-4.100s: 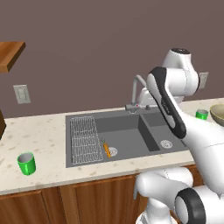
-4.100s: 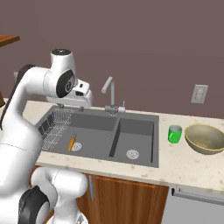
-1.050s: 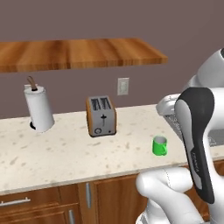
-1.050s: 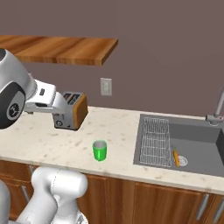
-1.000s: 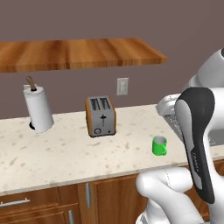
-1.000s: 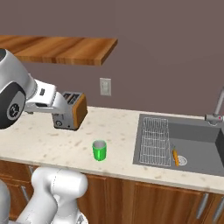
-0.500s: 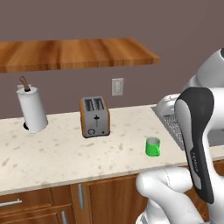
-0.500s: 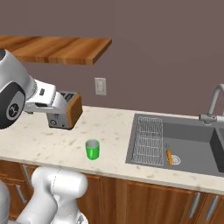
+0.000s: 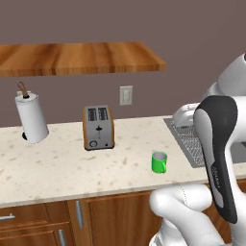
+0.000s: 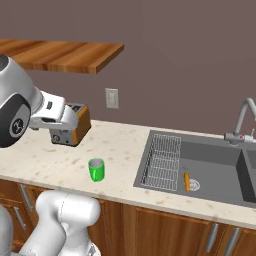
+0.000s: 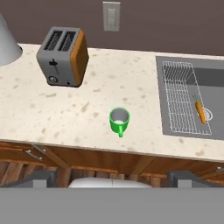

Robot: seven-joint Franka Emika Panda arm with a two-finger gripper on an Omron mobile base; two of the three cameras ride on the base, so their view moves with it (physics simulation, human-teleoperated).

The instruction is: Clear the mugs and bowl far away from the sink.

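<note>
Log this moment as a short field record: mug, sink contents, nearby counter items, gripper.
mug: one green mug, upright on the counter, left of the sink
sink contents: wire rack; orange carrot by the drain
counter items: toaster, paper towel roll
gripper: open, empty, above the counter edge

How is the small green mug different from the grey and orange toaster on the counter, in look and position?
The small bright green cylindrical mug is round, open-topped and far smaller; the boxy grey toaster with orange sides is much larger, with two slots on top. The mug stands near the counter's front edge, closer to the dark grey sink; the toaster sits back toward the wall. Both stand upright on the speckled beige counter.
</note>
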